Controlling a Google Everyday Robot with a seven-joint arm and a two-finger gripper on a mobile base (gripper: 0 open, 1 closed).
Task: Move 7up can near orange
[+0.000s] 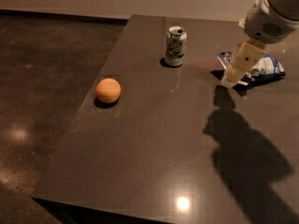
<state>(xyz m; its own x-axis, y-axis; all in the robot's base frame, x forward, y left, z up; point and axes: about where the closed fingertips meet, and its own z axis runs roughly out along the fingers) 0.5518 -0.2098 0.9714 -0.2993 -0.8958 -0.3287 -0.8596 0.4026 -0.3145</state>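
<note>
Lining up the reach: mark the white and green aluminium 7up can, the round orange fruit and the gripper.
white and green aluminium 7up can (pixel 175 48): camera view, middle of its side.
round orange fruit (pixel 108 90): camera view, its centre.
gripper (pixel 230 80): camera view, its tip, beside the blue-and-white snack bag (pixel 271 68).
</note>
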